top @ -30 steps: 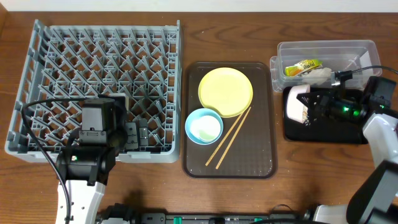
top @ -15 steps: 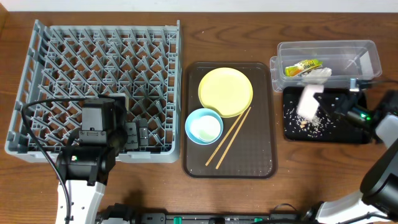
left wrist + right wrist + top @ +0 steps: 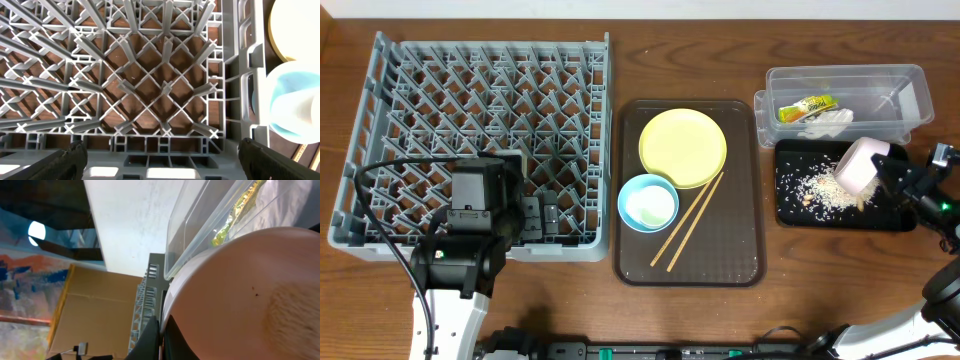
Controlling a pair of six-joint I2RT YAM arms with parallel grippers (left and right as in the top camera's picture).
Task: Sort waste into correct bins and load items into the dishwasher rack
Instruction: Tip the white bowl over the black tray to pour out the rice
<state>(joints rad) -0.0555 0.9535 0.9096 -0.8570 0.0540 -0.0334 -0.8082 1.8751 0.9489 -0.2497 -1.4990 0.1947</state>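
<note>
Jaws on the right arm are closed on the rim of the white-pink bowl, which hangs tipped on its side over the right half of the black tray. Rice scraps lie heaped on the tray below it. The snack wrapper and the crumpled white piece sit in the clear tub just behind.

A rim pinch on a tilted bowl looks slight to me. If it slips, the bowl would drop into the rice and throw grains over the low tray edge onto the bench. Any grains clinging inside could also fall during a carry to the dishwasher rack, landing on the yellow plate, the light blue bowl or the chopsticks.

The left jaws stand wide apart, with one finger low in each corner of the wrist view, above the rack's near right corner. An incoming bowl could meet that arm there.
</note>
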